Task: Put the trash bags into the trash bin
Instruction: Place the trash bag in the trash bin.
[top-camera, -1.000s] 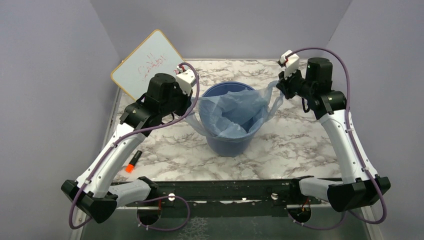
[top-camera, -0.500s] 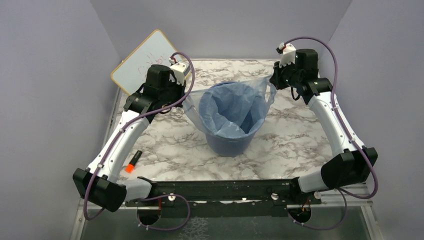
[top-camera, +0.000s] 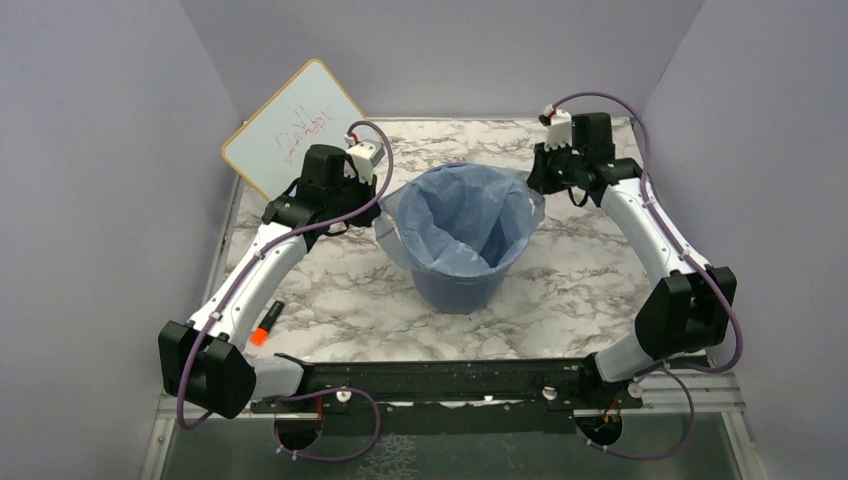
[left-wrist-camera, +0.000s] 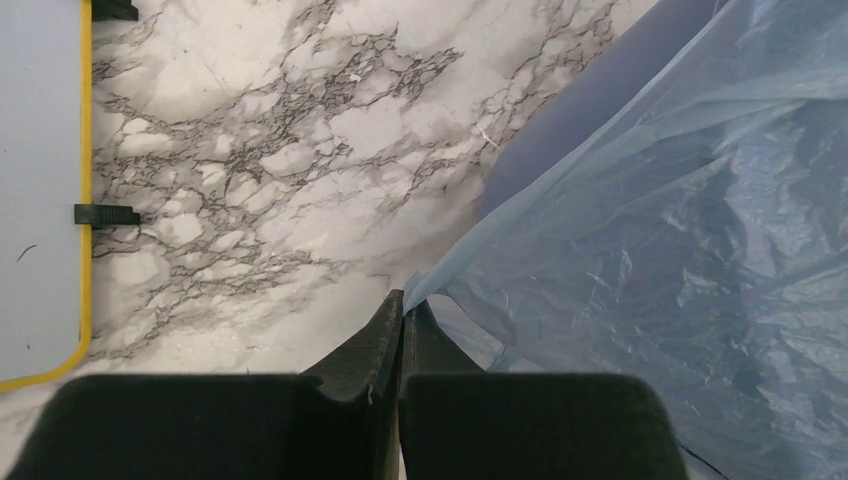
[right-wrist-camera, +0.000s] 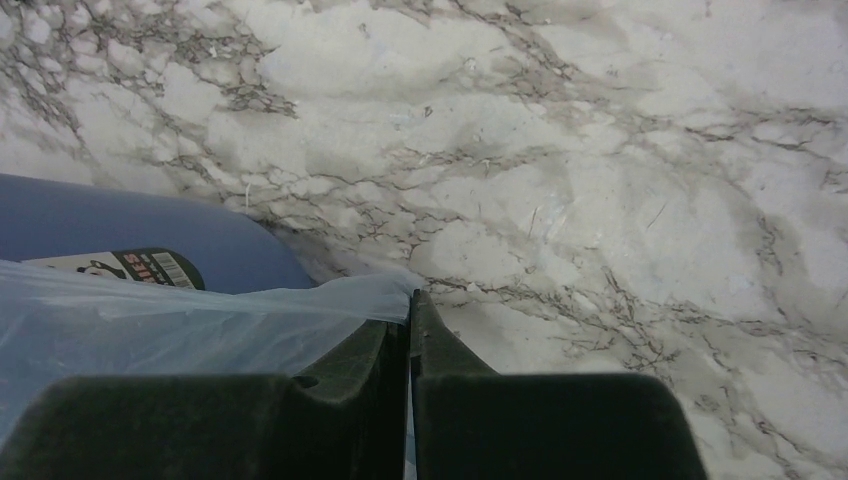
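Observation:
The trash bin (top-camera: 455, 285), a round blue bucket, stands mid-table. The trash bag (top-camera: 465, 215), thin translucent light blue, hangs inside it with its mouth spread wide over the rim. My left gripper (top-camera: 382, 198) is at the bin's left rim, shut on the bag's left edge. In the left wrist view the gripper (left-wrist-camera: 404, 305) pinches a corner of the bag (left-wrist-camera: 680, 230) beside the bin's wall (left-wrist-camera: 580, 110). My right gripper (top-camera: 535, 182) is at the bin's back right, shut on the bag's right edge. The right wrist view shows this gripper (right-wrist-camera: 410, 300) with bag film (right-wrist-camera: 150, 320) between its tips, above the bin (right-wrist-camera: 150, 235).
A white board with red writing (top-camera: 290, 125) leans at the back left; its yellow edge (left-wrist-camera: 84, 150) shows in the left wrist view. An orange marker (top-camera: 265, 327) lies near the table's front left. Grey walls close the table on three sides.
Both grippers moved down towards the bin's rim with the bag's edges. The bag's mouth went from crumpled to stretched wide over the rim.

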